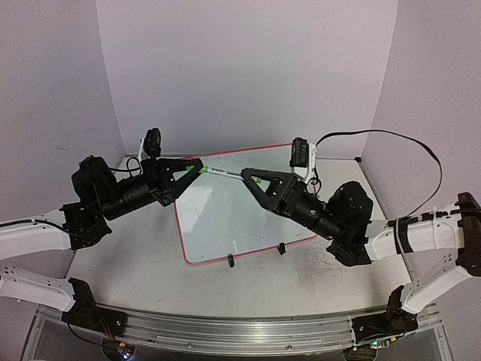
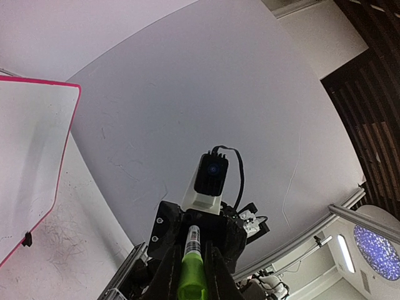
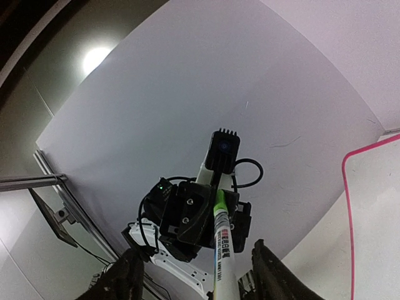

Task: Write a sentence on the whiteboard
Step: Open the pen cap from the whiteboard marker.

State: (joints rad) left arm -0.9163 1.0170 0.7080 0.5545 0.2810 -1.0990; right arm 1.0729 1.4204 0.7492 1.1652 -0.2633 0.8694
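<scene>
Over the whiteboard (image 1: 218, 218), we caught the two arms meeting nose to nose with a marker (image 1: 223, 173) bridging the gap between them. The left claw (image 1: 198, 170) was pinched narrow on the marker's green cap (image 2: 190, 275). The right claw (image 1: 250, 177) stood with its fingers spread on either side of the white barrel, and we judged it was not gripping. That, to us, was the weak spot. The pen hung from one grip at the cap end alone, and a slip there, or a cap working loose, could have dropped it onto the board directly beneath both claws. A right claw closing off-centre might also have knocked the barrel askew in the left claw's hold. A pull that did not run straight along the pen could have flicked it away once the cap gave. The board itself lay flat on the table (image 1: 150, 278) below and between the claws, its near edge towards the arm bases. It had a pink-red rim, rounded corners and two small black clip feet (image 1: 231, 261) on that near edge. We could make out no green lettering on its white face, so we judged the writing not yet begun. Faint grey scribbles (image 1: 316, 271) marked the table below the right claw, off the board.
</scene>
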